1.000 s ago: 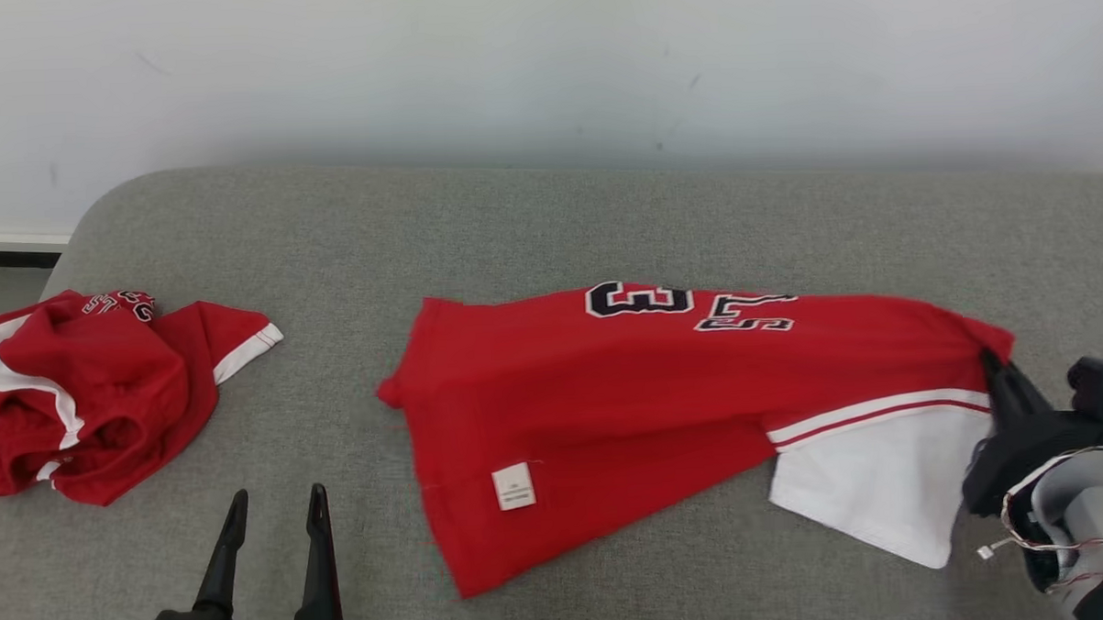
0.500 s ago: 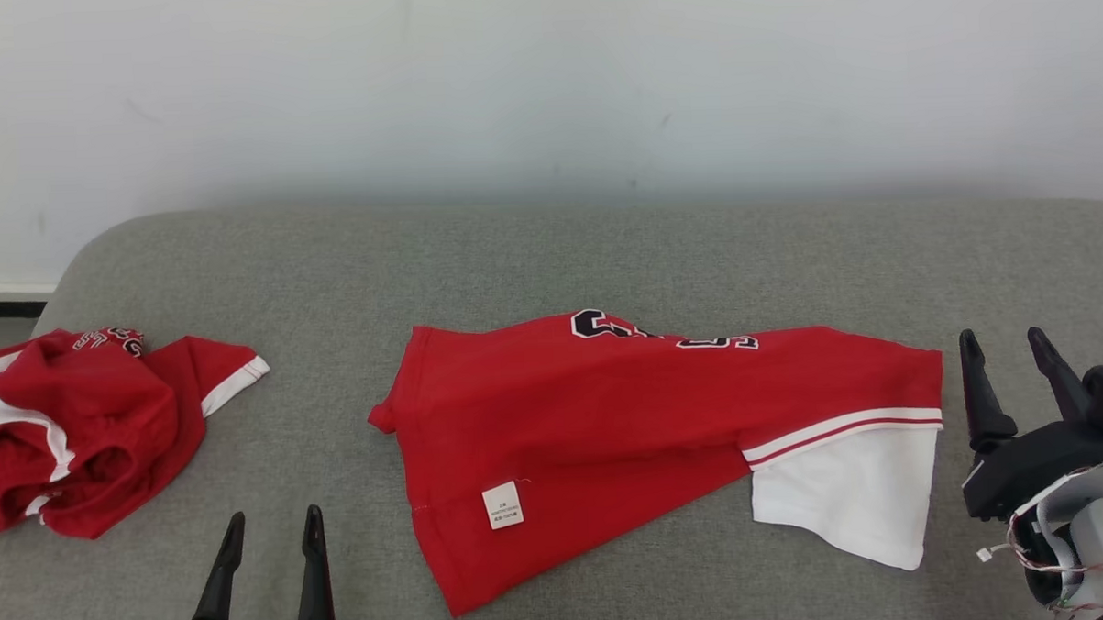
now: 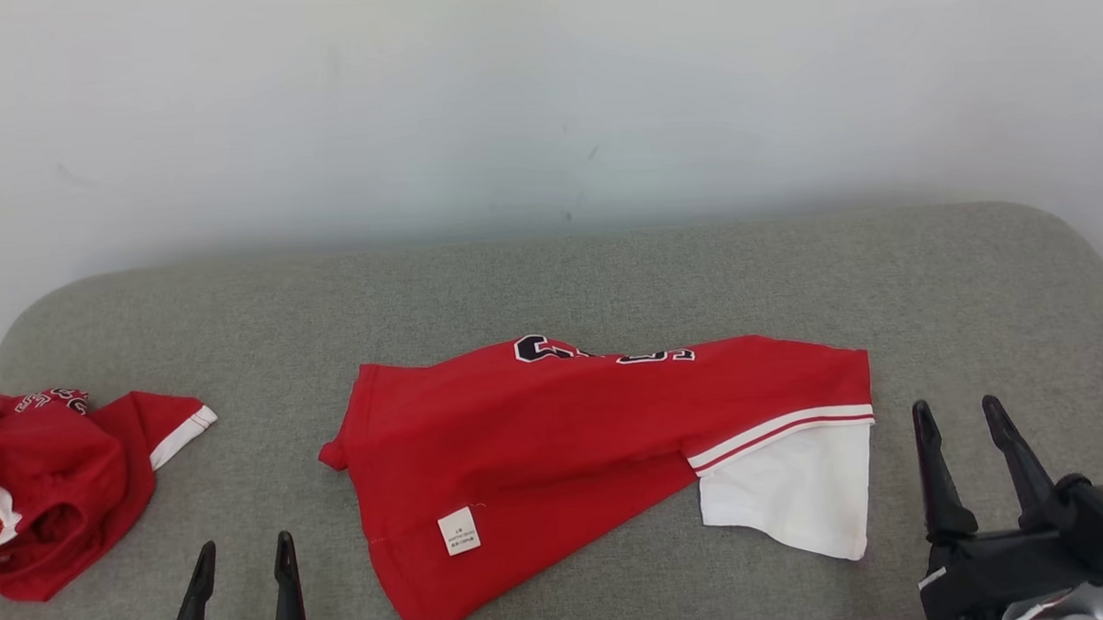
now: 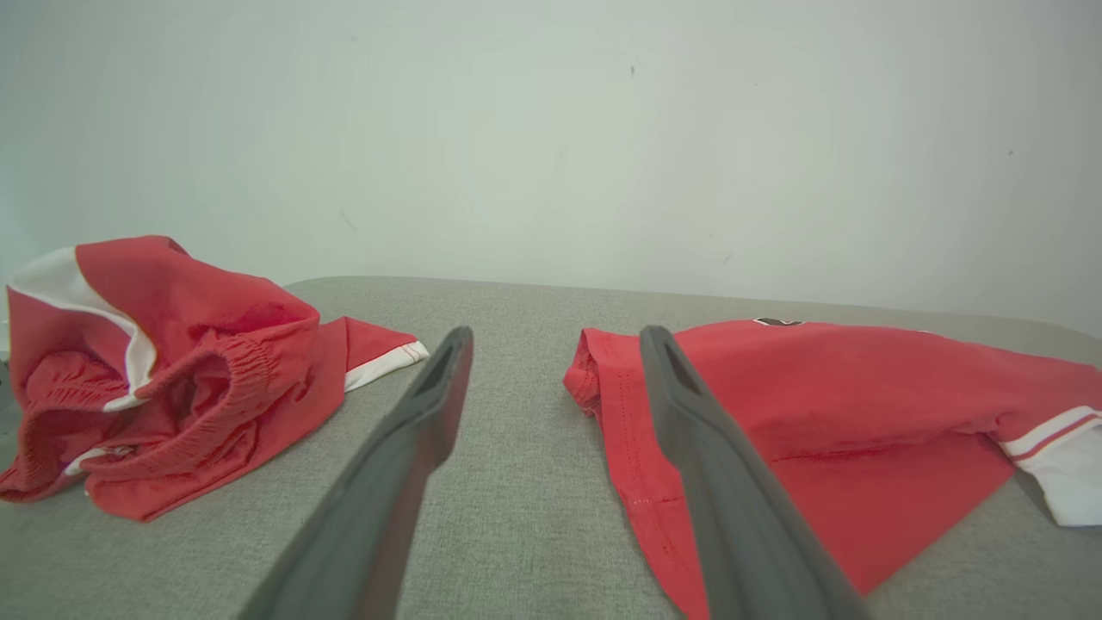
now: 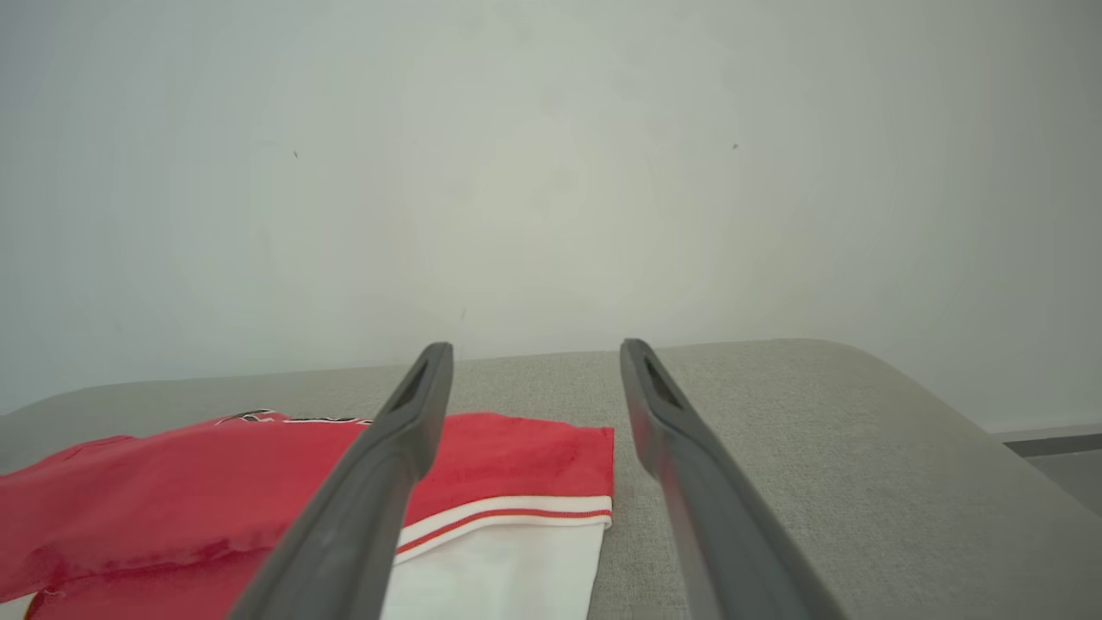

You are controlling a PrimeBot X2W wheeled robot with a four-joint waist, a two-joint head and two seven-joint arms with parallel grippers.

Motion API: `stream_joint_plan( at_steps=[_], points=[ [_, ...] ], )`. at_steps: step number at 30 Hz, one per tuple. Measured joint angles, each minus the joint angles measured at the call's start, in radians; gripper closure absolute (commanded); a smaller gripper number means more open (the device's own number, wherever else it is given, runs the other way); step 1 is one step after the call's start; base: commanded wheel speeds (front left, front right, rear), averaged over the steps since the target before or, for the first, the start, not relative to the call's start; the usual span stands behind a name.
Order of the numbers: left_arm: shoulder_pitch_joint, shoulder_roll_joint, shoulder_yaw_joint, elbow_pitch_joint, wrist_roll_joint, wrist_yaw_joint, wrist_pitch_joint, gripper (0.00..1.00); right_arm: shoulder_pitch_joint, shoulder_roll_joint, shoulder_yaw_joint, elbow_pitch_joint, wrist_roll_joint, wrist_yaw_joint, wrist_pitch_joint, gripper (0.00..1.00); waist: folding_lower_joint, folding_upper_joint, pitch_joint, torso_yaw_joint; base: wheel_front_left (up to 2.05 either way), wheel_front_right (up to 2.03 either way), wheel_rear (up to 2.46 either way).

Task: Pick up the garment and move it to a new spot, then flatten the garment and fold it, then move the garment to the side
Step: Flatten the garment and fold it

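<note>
The garment (image 3: pixel 565 438) is red with a white panel, a white-and-red stripe and black lettering along its far edge. It lies spread out in the middle of the grey cushion (image 3: pixel 605 281), with a small white label near its front edge. My right gripper (image 3: pixel 957 406) stands open just right of the garment's white end, apart from it, with nothing between the fingers. In the right wrist view the garment (image 5: pixel 172 491) lies left of my open right gripper (image 5: pixel 535 346). My left gripper (image 3: pixel 245 543) is open near the front left. In the left wrist view the garment (image 4: pixel 818 413) lies right of my left gripper (image 4: pixel 555 331).
A second red and white garment (image 3: pixel 53 483) lies crumpled at the cushion's left end, also seen bunched up (image 4: pixel 172 370) in the left wrist view. A pale wall (image 3: pixel 544 99) rises behind the cushion. Bare cushion lies between the two garments and at the far right.
My right gripper has opened, let go of the garment's right corner and drawn back to the right. The garment has settled flat. The head camera has shifted, so the whole picture sits lower.
</note>
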State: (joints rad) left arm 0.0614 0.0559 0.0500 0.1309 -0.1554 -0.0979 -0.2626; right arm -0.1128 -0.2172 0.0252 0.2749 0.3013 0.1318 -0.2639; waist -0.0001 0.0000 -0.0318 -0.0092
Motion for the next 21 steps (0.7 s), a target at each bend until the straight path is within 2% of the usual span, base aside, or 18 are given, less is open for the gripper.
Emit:
stream_joint_plan(
  at_steps=[10, 21],
  points=[
    [0.022, 0.01, 0.029, 0.011, 0.036, 0.01, 0.0, 0.0, 0.151, 0.064, -0.026, -0.104, -0.028, 0.0, 0.0, 0.0, 0.0, 0.0, -0.007, -0.007, 0.0, 0.0, 0.0],
    [0.035, 0.022, 0.03, 0.026, 0.056, 0.008, 0.0, 0.0, 0.184, 0.089, -0.011, -0.131, -0.057, 0.0, 0.0, 0.0, 0.0, 0.0, -0.008, -0.017, 0.0, 0.0, 0.0]
  ],
)
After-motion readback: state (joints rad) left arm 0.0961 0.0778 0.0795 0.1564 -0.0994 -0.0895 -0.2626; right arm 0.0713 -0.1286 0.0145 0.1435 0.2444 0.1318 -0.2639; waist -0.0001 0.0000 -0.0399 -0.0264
